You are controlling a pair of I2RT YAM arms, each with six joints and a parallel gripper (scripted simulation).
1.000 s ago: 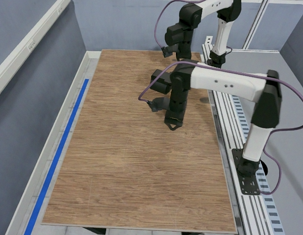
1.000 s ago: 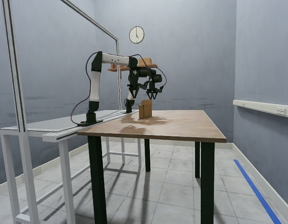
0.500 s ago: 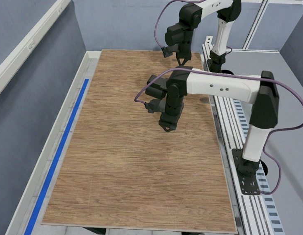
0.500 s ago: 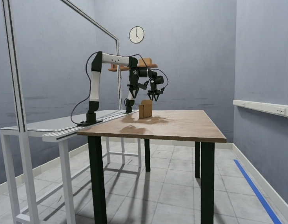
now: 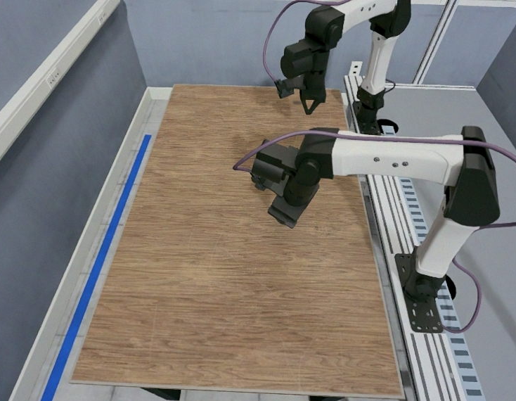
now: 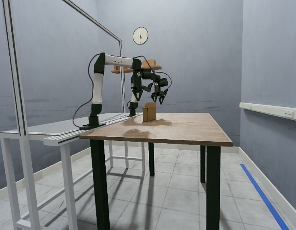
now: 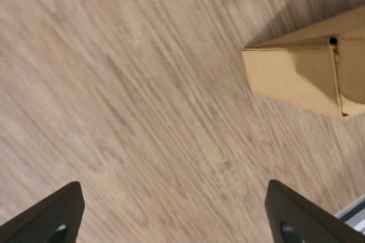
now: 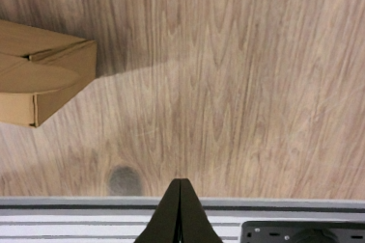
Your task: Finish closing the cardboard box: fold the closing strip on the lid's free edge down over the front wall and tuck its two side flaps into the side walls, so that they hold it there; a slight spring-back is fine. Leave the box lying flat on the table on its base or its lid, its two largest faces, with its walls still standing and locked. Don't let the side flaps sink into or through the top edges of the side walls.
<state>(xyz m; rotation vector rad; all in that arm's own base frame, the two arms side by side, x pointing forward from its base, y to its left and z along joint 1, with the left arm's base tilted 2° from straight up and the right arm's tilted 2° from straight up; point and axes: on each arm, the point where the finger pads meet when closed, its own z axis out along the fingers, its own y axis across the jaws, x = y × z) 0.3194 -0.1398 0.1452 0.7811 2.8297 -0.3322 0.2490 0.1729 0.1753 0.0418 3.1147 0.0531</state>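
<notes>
The cardboard box (image 6: 149,115) (image 7: 292,77) (image 8: 65,96) stands upright on a narrow side, not on a large face. In the exterior view a round-cornered cardboard panel (image 6: 150,105) rises above its lower part. Both wrist views show rounded flap edges and small dark gaps at the corners; I cannot tell whether the flaps are tucked. In the top view my left arm hides the box. My left gripper (image 6: 158,102) (image 7: 175,192) is open and empty, above and beside the box. My right gripper (image 5: 308,112) (image 6: 138,99) (image 8: 181,190) is shut and empty, above the table beside the box.
The wooden table (image 5: 215,302) (image 6: 192,128) bears the box. A metal rail (image 5: 385,207) (image 8: 87,220) with the arm bases runs along one table edge. Both forearms reach over the table from that side, the grippers close together. A shelf (image 6: 155,67) with boxes is on the back wall.
</notes>
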